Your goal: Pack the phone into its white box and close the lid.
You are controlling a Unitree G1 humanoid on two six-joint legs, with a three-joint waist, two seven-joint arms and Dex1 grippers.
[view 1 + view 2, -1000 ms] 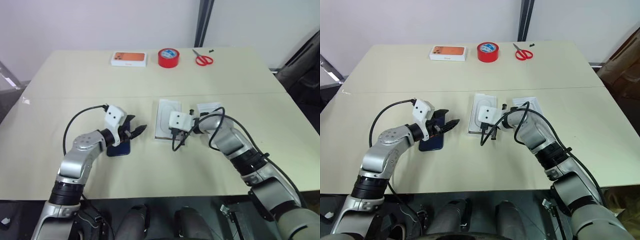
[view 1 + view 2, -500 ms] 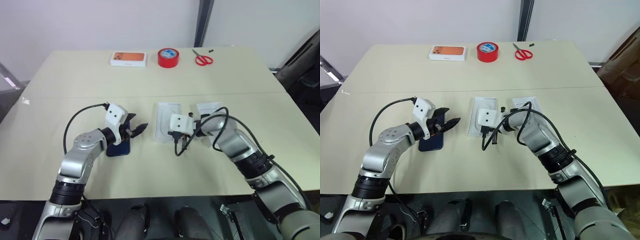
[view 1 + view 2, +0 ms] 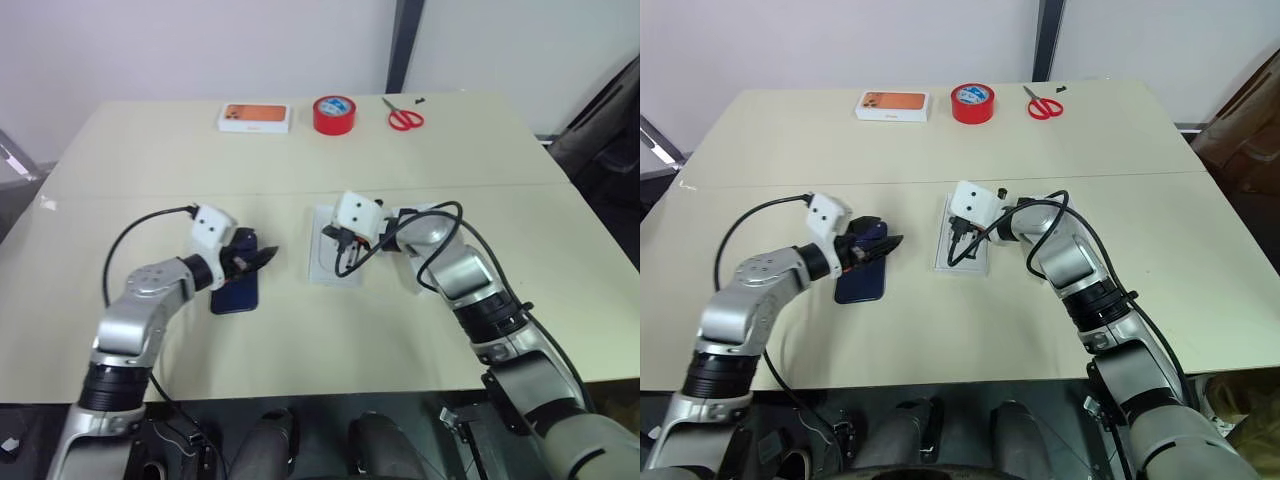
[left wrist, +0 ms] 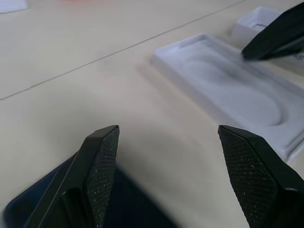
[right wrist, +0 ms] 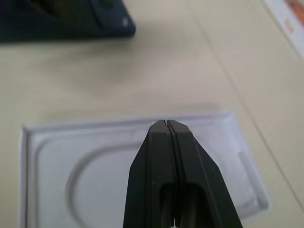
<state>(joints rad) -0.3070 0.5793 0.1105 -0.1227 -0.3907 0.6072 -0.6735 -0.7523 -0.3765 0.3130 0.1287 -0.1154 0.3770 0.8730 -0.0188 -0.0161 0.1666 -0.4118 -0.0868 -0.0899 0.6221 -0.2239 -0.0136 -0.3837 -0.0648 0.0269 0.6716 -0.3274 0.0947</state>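
Observation:
The dark blue phone (image 3: 237, 292) lies flat on the table at the left. My left gripper (image 3: 255, 258) hovers open just over its far end, with nothing between the fingers. A thin white insert (image 3: 324, 270) with a rounded outline lies at the centre. My right gripper (image 5: 166, 122) is shut and empty, its tip above the insert's edge. A white carton (image 4: 259, 19) sits beyond the insert, largely hidden behind my right arm. I cannot tell whether it is the white box or the lid.
Along the table's far edge stand a white box with an orange picture (image 3: 257, 118), a red tape roll (image 3: 335, 114) and red scissors (image 3: 405, 119). A seam (image 3: 150, 193) runs across the tabletop behind the work area.
My left gripper has barely moved, staying over the phone's far end. My right gripper has lifted and swung left over the insert, staying shut.

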